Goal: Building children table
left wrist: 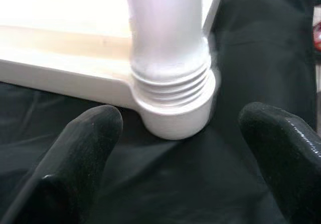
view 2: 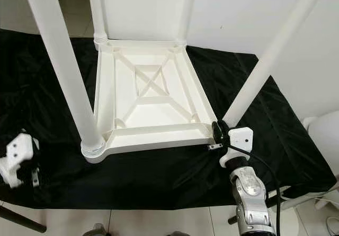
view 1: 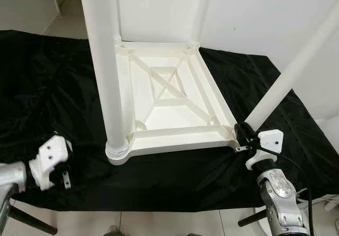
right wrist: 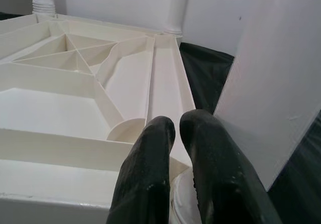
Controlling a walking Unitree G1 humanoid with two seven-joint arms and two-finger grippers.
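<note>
Resting on a black cloth (view 1: pixel 175 178) spread over a work table, the white children's table (view 1: pixel 169 96) lies upside down, ribbed underside up. Near the cloth's front edge, the left gripper (view 1: pixel 59 168) hovers just short of the table's near-left corner, jaws wide apart and empty, facing the screwed-in leg (view 1: pixel 106 61). At the near-right corner, the right gripper (view 1: pixel 241 135) has its jaws almost closed, touching the base of a slanted leg (view 1: pixel 296 66). Two more legs (view 2: pixel 186 8) stand at the far corners.

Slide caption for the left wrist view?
Open left end effector facing the table leg screwed into the tabletop corner.
</note>
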